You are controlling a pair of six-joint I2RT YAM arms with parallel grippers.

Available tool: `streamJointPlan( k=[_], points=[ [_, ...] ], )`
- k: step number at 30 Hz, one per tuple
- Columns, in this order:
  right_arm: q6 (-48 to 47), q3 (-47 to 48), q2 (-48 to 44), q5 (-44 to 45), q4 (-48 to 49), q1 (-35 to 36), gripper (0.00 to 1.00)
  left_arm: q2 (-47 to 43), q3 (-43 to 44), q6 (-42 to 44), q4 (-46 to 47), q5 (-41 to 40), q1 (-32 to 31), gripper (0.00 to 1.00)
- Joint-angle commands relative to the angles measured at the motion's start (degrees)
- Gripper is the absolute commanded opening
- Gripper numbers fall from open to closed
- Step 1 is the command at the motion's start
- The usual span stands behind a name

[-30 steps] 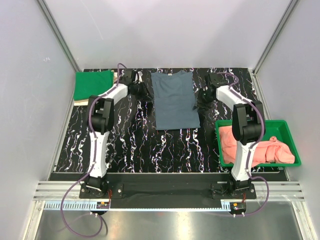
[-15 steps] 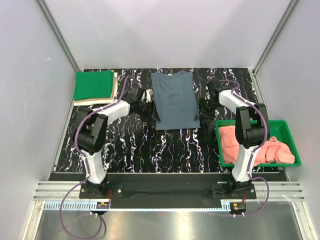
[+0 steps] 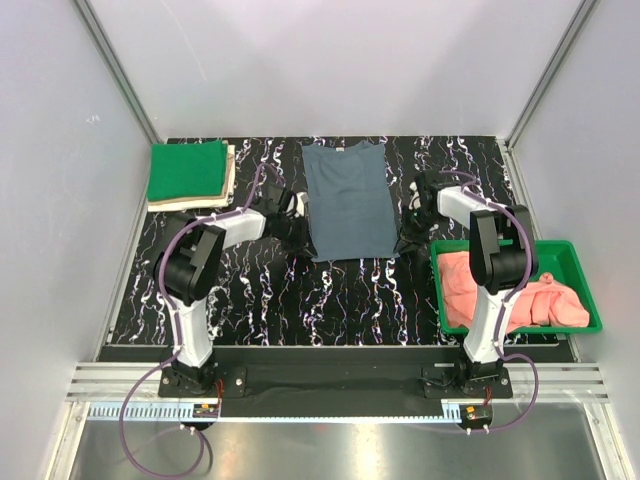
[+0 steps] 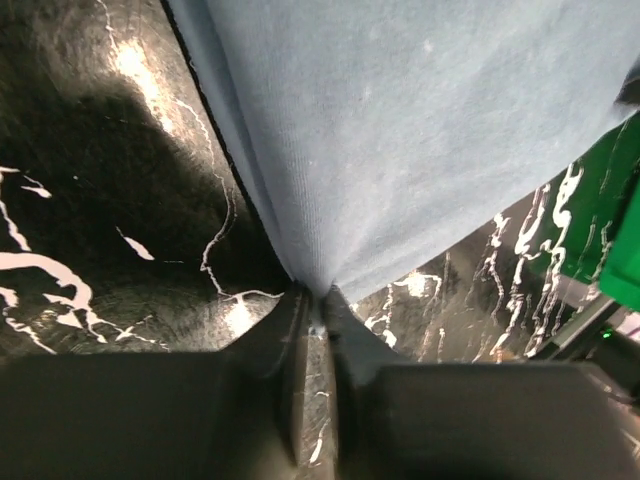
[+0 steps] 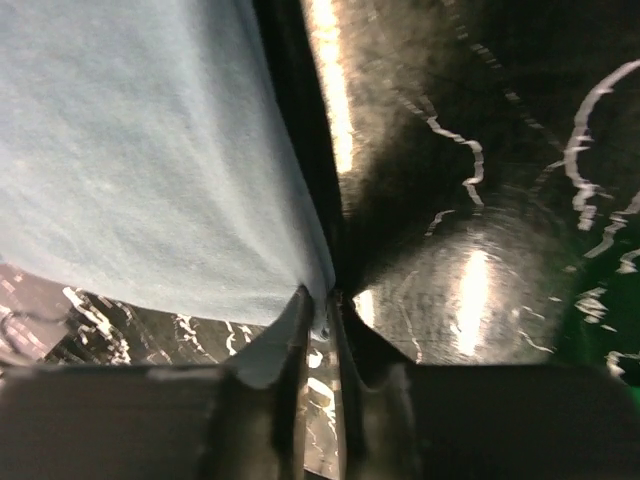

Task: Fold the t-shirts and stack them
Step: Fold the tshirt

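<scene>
Top external view: the blue-grey t-shirt (image 3: pixel 348 200) lies flat on the table (image 3: pixel 260 290), centred toward the far edge. Its long axis runs far to near, with the collar at the far end and the hem nearest the arm bases. The left gripper (image 3: pixel 292 222) sits at the hem's left corner and the right gripper (image 3: pixel 408 236) at its right corner, so each arm serves the corner on its own side and neither is nearer overall.

Left wrist and right wrist views: each pair of jaws is pressed together on a pinch of blue-grey cloth, which fans away from the fingertips (the corner itself is hidden inside the pinch). From both claws the body of the shirt stretches toward the far edge. A hem-to-collar fold would therefore likely call for both corners to rise and travel together along that axis, level with each other, or the cloth may skew.

A folded green t-shirt (image 3: pixel 186 170) over a beige t-shirt (image 3: pixel 230 172) rests at the far left, well apart. Salmon-pink t-shirts (image 3: pixel 500 290) lie heaped in the green tray (image 3: pixel 575 250) at the near right.
</scene>
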Motion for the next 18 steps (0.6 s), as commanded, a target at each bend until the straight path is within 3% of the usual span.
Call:
streamJointPlan(
  k=[1,2,4,13,15,16,18],
  points=[
    [0.3,-3.0,-2.5,-1.7,1.6,0.1,0.13,-1.7,-2.7,0.7,0.9,-1.3,-0.3,0.01],
    [0.6,-3.9,-3.3,-2.5,2.0,0.2,0.05,-2.5,-3.4,0.3,0.8,-1.9,-0.3,0.00],
    [1.9,-7.5,-6.0,-4.3,3.4,0.6,0.01,-5.2,-6.5,0.0,0.3,-2.7,-0.4,0.00],
    [6.9,-23.0,-18.5,-3.2,6.4,4.5,0.00,-17.6,-21.4,-1.6,0.7,-5.3,-0.6,0.00],
    [7.4,-25.5,-20.3,-3.2,6.6,5.4,0.07,-19.6,-24.3,-2.3,0.8,-5.2,-1.5,0.04],
    [7.7,-26.2,-20.7,-3.2,6.6,5.6,0.13,-21.6,-25.2,-3.1,0.8,-5.1,-1.9,0.15],
    [8.0,-27.6,-21.6,-3.2,6.7,5.8,0.23,-23.4,-26.9,-3.8,1.0,-4.8,-2.5,0.23]
  ],
)
